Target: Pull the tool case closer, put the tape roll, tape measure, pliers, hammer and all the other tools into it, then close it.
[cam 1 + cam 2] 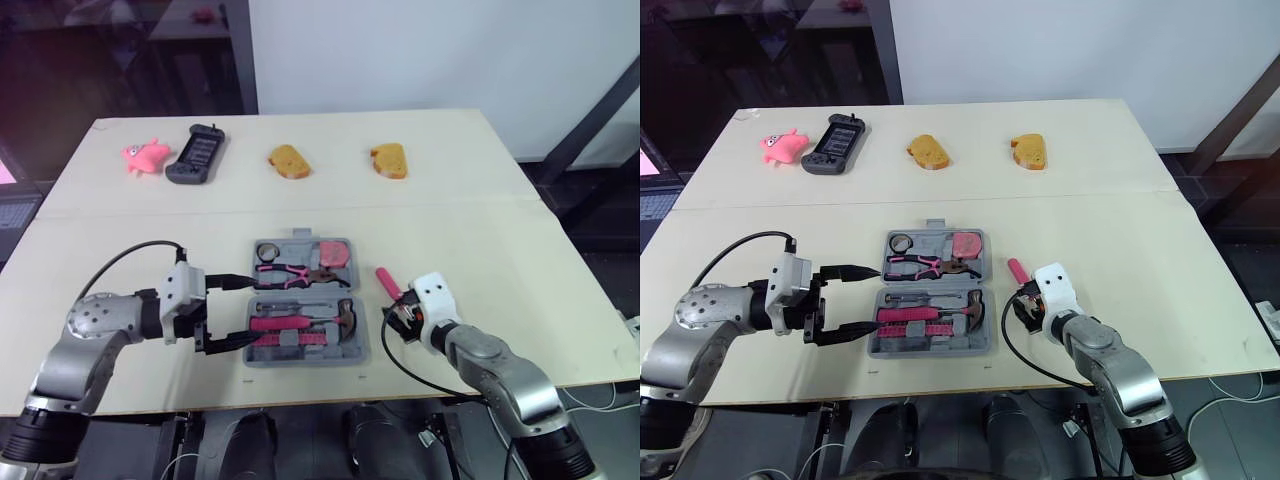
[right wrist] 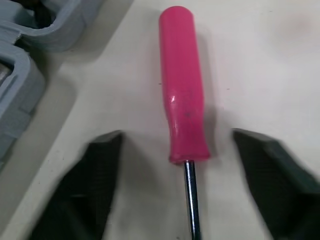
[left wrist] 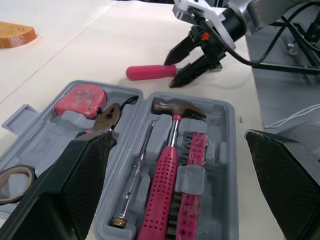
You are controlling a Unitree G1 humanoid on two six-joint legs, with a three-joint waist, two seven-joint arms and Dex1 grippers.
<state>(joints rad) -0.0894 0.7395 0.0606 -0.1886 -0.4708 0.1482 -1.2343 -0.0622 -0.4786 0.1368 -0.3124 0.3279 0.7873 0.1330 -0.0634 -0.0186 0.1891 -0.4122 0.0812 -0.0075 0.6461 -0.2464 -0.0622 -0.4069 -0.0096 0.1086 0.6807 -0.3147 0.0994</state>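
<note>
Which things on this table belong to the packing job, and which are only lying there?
Belong to the job: tool case, tape roll, tape measure, pliers, hammer, pink screwdriver beside the case.
Lying about: pink toy, black handheld device, bread slice, second bread slice.

Open tool case [image 3: 226, 150] holds hammer [image 3: 169, 162], pliers [image 3: 106, 118], tape measure [image 3: 80, 99].

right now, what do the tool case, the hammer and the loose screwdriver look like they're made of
Tool case: grey moulded plastic, matte, with shaped recesses for the tools.
Hammer: dark metal head with a dull sheen; the pink dimpled handle is probably rubber or plastic.
Screwdriver: the pink handle looks like smooth, glossy plastic, going by its highlight; the thin shaft looks like bright metal.
</note>
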